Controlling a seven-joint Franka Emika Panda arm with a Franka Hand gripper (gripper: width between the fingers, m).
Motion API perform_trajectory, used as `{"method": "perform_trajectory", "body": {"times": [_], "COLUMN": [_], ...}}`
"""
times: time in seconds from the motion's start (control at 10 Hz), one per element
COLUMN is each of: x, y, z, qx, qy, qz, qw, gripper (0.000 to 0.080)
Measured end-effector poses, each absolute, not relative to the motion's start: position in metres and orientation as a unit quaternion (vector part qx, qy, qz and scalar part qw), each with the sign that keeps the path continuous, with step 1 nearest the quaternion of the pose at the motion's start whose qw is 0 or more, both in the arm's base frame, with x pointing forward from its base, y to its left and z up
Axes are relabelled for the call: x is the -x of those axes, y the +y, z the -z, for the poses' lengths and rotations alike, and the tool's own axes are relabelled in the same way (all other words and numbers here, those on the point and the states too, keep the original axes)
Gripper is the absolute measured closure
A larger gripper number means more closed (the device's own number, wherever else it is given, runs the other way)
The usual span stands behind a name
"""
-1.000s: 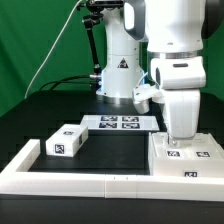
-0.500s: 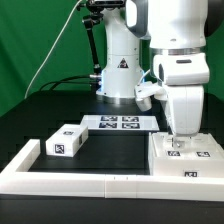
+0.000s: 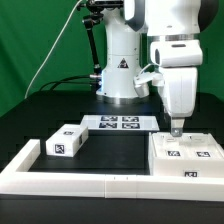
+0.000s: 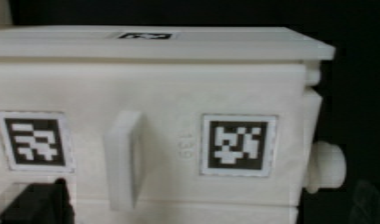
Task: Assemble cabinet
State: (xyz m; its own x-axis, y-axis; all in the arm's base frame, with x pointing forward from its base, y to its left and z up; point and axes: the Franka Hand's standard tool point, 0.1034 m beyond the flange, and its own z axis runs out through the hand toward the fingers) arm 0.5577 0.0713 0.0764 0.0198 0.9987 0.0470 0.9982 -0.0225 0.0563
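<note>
The cabinet body (image 3: 186, 158) is a matte white boxy piece with black-and-white tags, standing at the exterior view's right inside the border frame. My gripper (image 3: 176, 128) hangs just above its top, apart from it. In the wrist view the cabinet body (image 4: 169, 90) fills the picture, with two tags and a raised ridge (image 4: 121, 150) between them. My gripper (image 4: 190, 212) is open and empty, with its dark fingers (image 4: 27, 205) wide apart at either side. A smaller white tagged block (image 3: 67, 141) lies at the exterior view's left.
The long low white border frame (image 3: 80, 182) runs along the front and the left. The marker board (image 3: 120, 123) lies flat behind the parts. The robot base (image 3: 118, 70) stands at the back on the black table.
My gripper has risen off the cabinet body's top. The cabinet body and the small block have not moved.
</note>
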Motion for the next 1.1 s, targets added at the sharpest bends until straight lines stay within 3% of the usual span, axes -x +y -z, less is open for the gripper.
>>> {"method": "perform_trajectory", "body": {"times": [0.4, 0.5, 0.9, 1.1], "x": [-0.519, -0.520, -0.512, -0.500], "y": [0.072, 0.072, 0.074, 0.078], "z": [-0.086, -0.085, -0.081, -0.074], "qx": [-0.760, -0.758, -0.844, -0.913], "qy": [0.648, 0.650, 0.532, 0.400], "qz": [-0.056, -0.056, -0.068, -0.079], "qw": [0.018, 0.017, 0.008, -0.008], "gripper": [0.0002, 0.0002, 0.0002, 0.0002]}}
